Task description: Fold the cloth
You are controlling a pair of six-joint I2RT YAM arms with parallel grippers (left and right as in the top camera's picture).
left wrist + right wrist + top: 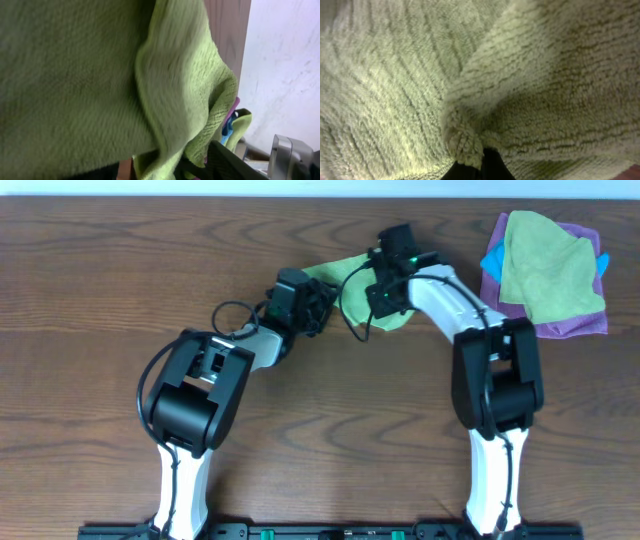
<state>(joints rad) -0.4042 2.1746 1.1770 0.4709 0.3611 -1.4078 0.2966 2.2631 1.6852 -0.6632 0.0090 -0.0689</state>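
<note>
Well to the left of the dull yellow-green cloth (545, 265) topping a pile at the far right corner of the brown wooden bench (100, 280), the bright lime-green towel-like cloth (343, 272) lies bunched, largely hidden from overhead by both black wrists. The right gripper (392, 282), the one nearer that yellow-green cloth, is clamped on a pinched fold of the lime fabric. The left gripper (312, 308), farther from it, sits at the lime cloth's other edge. Fabric blankets its camera, so I cannot tell its hold, but it is partly open. Beneath the yellow-green cloth lie a purple cloth (575, 323) and a blue cloth (494, 260).
</note>
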